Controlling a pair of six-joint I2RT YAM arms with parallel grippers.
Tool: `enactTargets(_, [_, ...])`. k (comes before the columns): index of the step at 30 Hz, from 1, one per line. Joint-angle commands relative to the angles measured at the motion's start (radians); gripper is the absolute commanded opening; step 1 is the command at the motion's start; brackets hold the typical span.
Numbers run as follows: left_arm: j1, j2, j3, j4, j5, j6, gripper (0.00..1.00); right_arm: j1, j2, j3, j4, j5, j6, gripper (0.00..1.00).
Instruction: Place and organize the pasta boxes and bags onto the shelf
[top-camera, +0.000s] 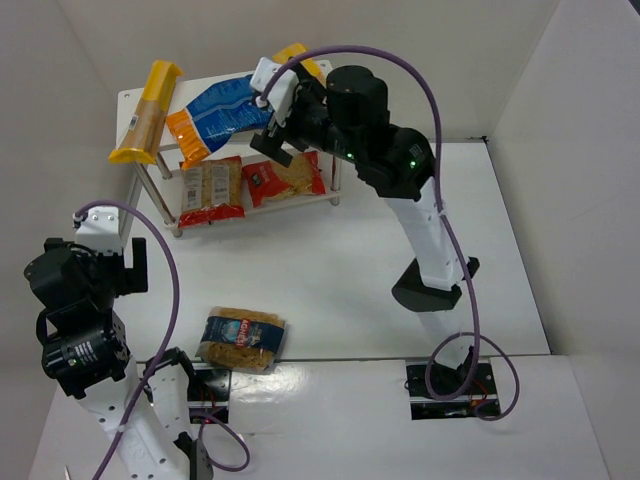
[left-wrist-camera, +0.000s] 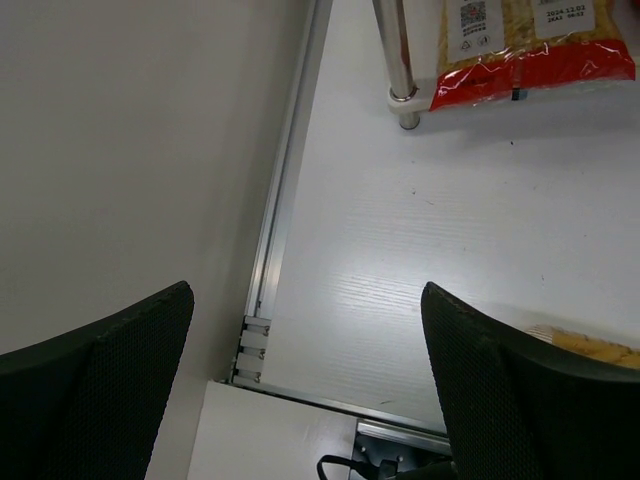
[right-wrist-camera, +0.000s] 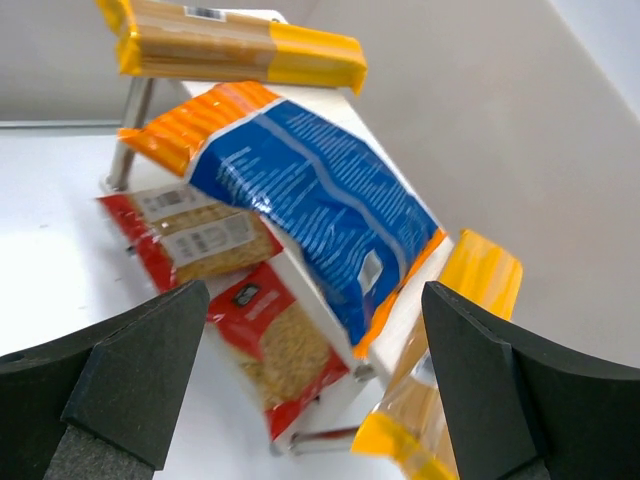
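Observation:
The white shelf (top-camera: 135, 97) stands at the back left. One yellow pasta box (top-camera: 148, 112) lies on its top board at the left and overhangs the front. The big blue bag with the orange end (top-camera: 218, 115) lies beside it. The second yellow box (top-camera: 300, 56) is at the right edge, mostly hidden by my right gripper (top-camera: 278, 148), which is open and empty just above the shelf's right front. Two red-trimmed bags (top-camera: 211, 190) (top-camera: 285, 178) lie on the lower board. The clear bag with the blue label (top-camera: 241, 340) lies on the table near my left arm. My left gripper (top-camera: 115, 262) is open and empty.
The right wrist view shows my open gripper (right-wrist-camera: 315, 290) over the blue bag (right-wrist-camera: 310, 190), with the second box (right-wrist-camera: 470, 300) tilted at the shelf's end. The left wrist view shows my gripper (left-wrist-camera: 307, 290), a shelf leg (left-wrist-camera: 398, 60) and the left wall (left-wrist-camera: 130, 150).

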Motion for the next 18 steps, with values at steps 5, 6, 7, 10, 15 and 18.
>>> enactTargets(5, [-0.006, 0.013, 0.021, -0.018, 0.103, 0.045, 1.00, -0.001, -0.134, 0.026, -0.270, -0.037, 0.179, 0.96])
enactTargets(6, [-0.006, 0.013, 0.034, -0.018, 0.113, 0.046, 1.00, -0.001, -0.154, -0.003, -0.271, -0.008, 0.195, 0.96])
enactTargets(7, [-0.006, 0.013, 0.034, -0.032, 0.113, 0.056, 1.00, -0.001, -0.221, -0.091, -0.271, 0.011, 0.195, 0.97])
enactTargets(10, [-0.006, 0.013, 0.044, -0.054, 0.134, 0.065, 1.00, -0.001, -0.340, -0.252, -0.271, 0.044, 0.182, 0.97])
enactTargets(15, [-0.015, 0.013, 0.044, -0.075, 0.154, 0.066, 1.00, -0.001, -0.508, -0.555, -0.271, 0.112, 0.182, 0.97])
enactTargets(18, [-0.015, 0.013, 0.044, -0.075, 0.163, 0.076, 1.00, -0.061, -0.630, -0.861, -0.271, 0.126, 0.167, 0.97])
